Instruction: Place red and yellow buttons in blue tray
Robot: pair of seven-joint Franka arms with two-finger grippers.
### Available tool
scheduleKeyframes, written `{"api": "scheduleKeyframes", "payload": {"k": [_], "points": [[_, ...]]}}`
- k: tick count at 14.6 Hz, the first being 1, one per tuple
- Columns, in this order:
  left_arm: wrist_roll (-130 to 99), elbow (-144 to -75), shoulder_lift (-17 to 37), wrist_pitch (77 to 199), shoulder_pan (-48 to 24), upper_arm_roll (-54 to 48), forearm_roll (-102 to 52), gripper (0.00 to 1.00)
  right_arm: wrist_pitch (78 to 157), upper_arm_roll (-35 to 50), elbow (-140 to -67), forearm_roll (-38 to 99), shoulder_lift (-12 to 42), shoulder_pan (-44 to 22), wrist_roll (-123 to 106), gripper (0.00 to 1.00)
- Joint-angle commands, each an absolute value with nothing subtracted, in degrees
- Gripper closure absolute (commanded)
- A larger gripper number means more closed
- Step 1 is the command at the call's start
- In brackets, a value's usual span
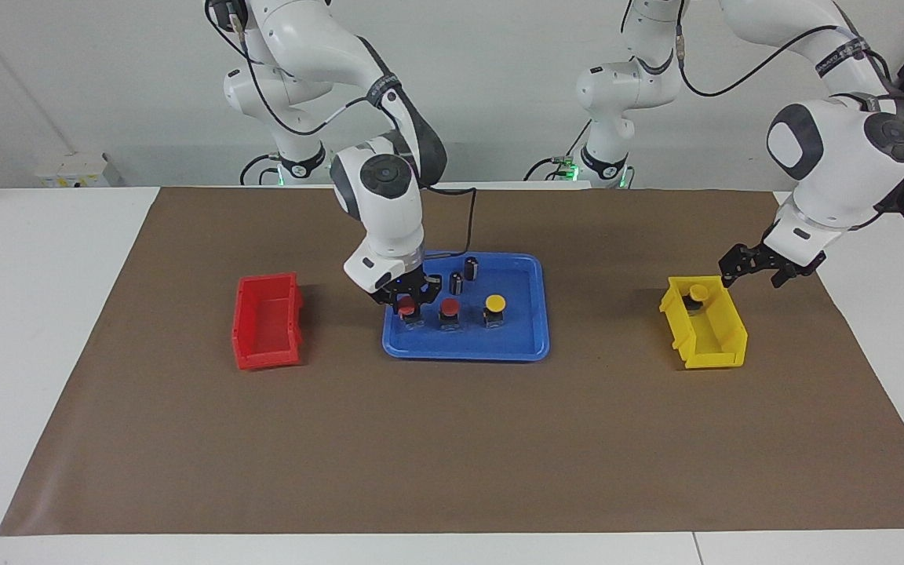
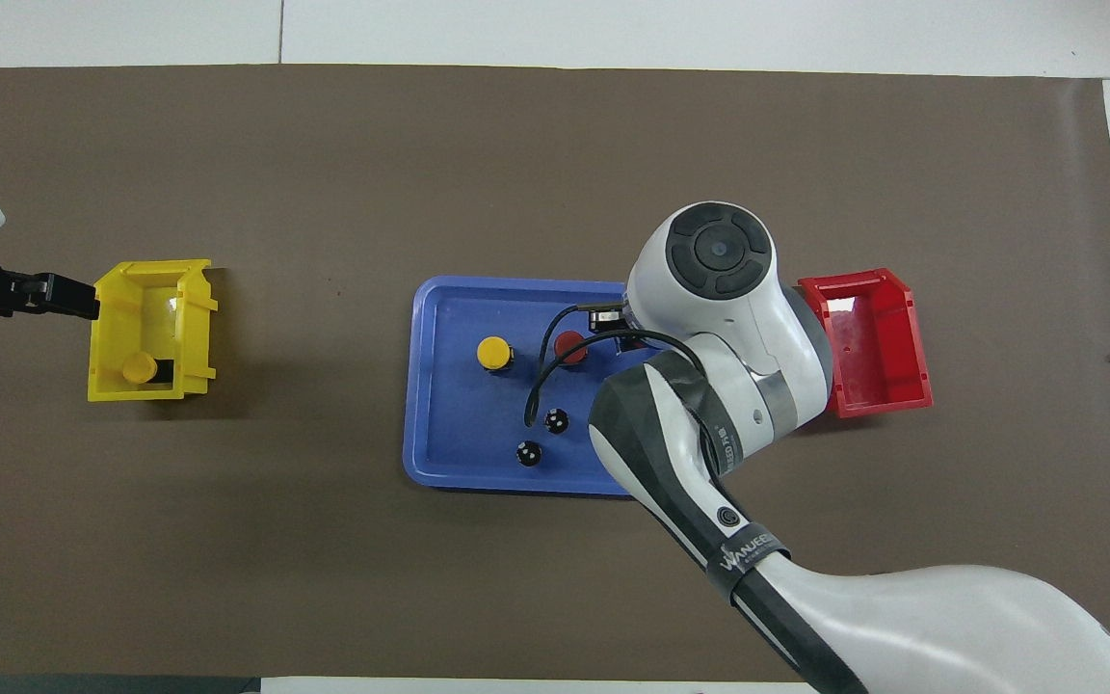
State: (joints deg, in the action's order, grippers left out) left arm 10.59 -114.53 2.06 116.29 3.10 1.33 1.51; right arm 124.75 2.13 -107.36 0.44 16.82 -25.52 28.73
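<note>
The blue tray (image 1: 464, 351) holds one red button (image 1: 449, 308), one yellow button (image 1: 494, 304) and two dark capless cylinders (image 1: 463, 275). My right gripper (image 1: 408, 301) is low over the tray's end nearest the red bin, shut on a second red button (image 1: 406, 311). In the overhead view the right arm covers that gripper and its button. The tray (image 2: 420, 386) shows there with the yellow button (image 2: 493, 353) and red button (image 2: 569, 347). The other yellow button (image 1: 699, 293) lies in the yellow bin (image 1: 707, 333). My left gripper (image 1: 754, 273) is open beside that bin.
The small red bin (image 1: 266, 322) stands empty beside the tray, toward the right arm's end. The yellow bin (image 2: 152, 328) stands toward the left arm's end, with the left gripper (image 2: 81, 298) at its outer side. Brown paper covers the table.
</note>
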Motion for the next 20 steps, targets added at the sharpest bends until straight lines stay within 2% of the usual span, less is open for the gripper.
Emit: {"api": "scheduleKeyframes", "payload": {"k": [1, 3, 4, 6, 8, 12, 15, 16, 17, 18, 20], "points": [[11.1, -120.7, -1.4, 119.4, 3.8, 0.4, 1.7, 0.22, 127.7, 2.0, -110.8, -0.4, 14.9, -25.8, 30.0, 0.66], [10.9, -123.5, -1.8, 121.0, 3.5, 0.4, 1.7, 0.25, 129.1, 2.0, -110.9, -0.4, 16.0, -26.9, 30.8, 0.64], [10.8, -124.3, -2.0, 121.6, 3.2, 0.4, 1.6, 0.25, 129.1, 1.9, -110.9, -0.5, 16.2, -27.2, 31.0, 0.59], [10.4, -125.2, -2.2, 121.8, 2.8, 0.1, 1.4, 0.25, 128.5, 1.9, -110.4, -0.8, 16.3, -26.9, 30.9, 0.18], [10.3, -126.2, -2.2, 122.3, 1.6, 0.1, 1.2, 0.25, 126.1, 1.6, -107.9, -1.8, 15.5, -25.9, 30.4, 0.0], [10.3, -129.7, -2.4, 126.4, 1.6, 0.1, 1.1, 0.25, 108.6, 1.4, -101.4, -2.1, 8.9, -17.9, 23.7, 0.0], [10.3, -130.9, -2.0, 128.9, 1.7, 0.2, 1.1, 0.28, 102.9, 1.2, -100.9, -1.2, 2.0, -10.7, 20.5, 0.0], [9.9, -131.7, -1.9, 130.1, 1.6, 0.2, 1.1, 0.42, 101.2, 1.2, -100.9, -1.1, -0.1, -8.8, 17.5, 0.0], [7.8, -132.1, -1.8, 131.0, 1.6, 0.2, 1.1, 0.83, 99.0, 1.1, -99.8, -1.0, -1.7, -6.7, 15.0, 0.0], [5.9, -132.0, -1.5, 131.6, 1.6, 0.2, 1.1, 0.99, 95.7, 1.1, -96.6, -0.5, -1.8, -4.8, 12.6, 0.0], [5.2, -128.3, 0.1, 130.4, 1.6, 0.2, 1.1, 0.99, 90.6, 1.1, -89.0, 2.8, -1.1, -2.4, 10.1, 0.0]]}}
